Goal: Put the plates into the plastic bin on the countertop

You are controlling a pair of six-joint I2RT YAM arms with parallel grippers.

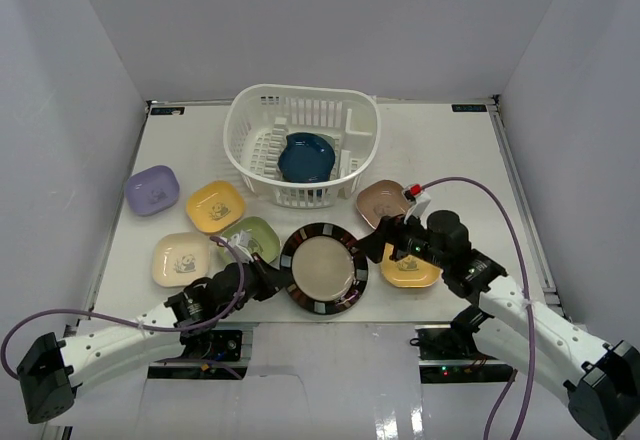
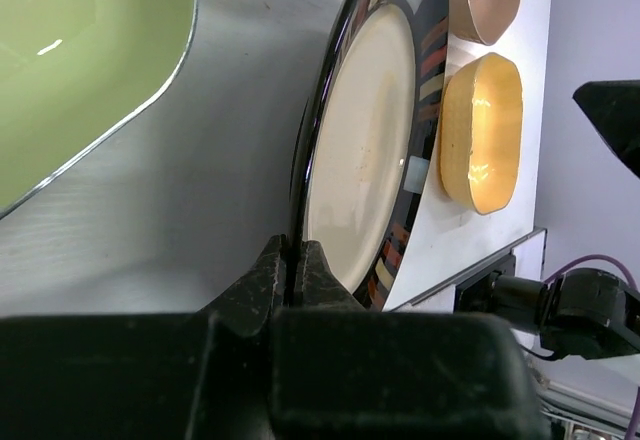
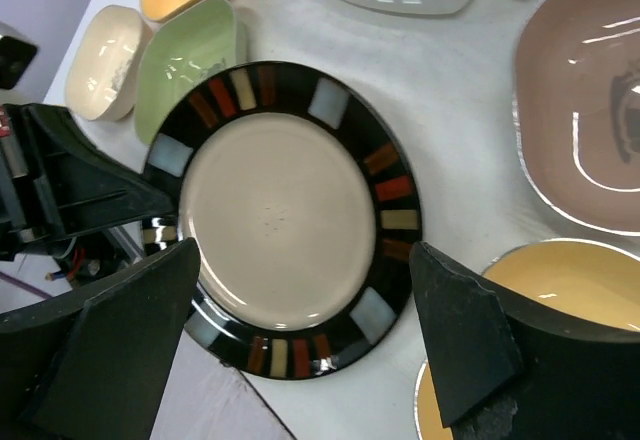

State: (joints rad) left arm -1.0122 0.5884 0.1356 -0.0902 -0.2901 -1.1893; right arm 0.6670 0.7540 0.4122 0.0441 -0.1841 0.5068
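The big round plate (image 1: 323, 268) was the piece being worked on. It sat low in the middle of the overhead frame. The left tool (image 2: 293, 272) had its jaws pinched shut on the plate's thin rim, on the side nearest the green dish (image 1: 252, 238). The right tool (image 3: 305, 260) hung above the same plate with its fingers spread wide and nothing between them. From the right wrist view the plate looked tilted and held up off the bench (image 1: 450, 160), though I could not say for certain.

The plastic bin (image 1: 300, 145) stood at upper centre with a dark blue dish (image 1: 305, 157) already in it. I took this for the grasp step on the plate. The lavender dish (image 1: 152, 189), yellow dish (image 1: 215, 206), cream dish (image 1: 180, 258) and brown dish (image 1: 383, 200) waited around it.

To my eye the next move called for closing the right tool on the plate's rim and letting go with the left. A narrow pinch on glossy glaze looked liable to slip or swing, so slow going seemed wise.

The plate was smooth glazed ware with a beige centre and a black rim set with coloured blocks. The dishes were shiny rounded squares, the bin white slotted plastic, and the bench matte white.
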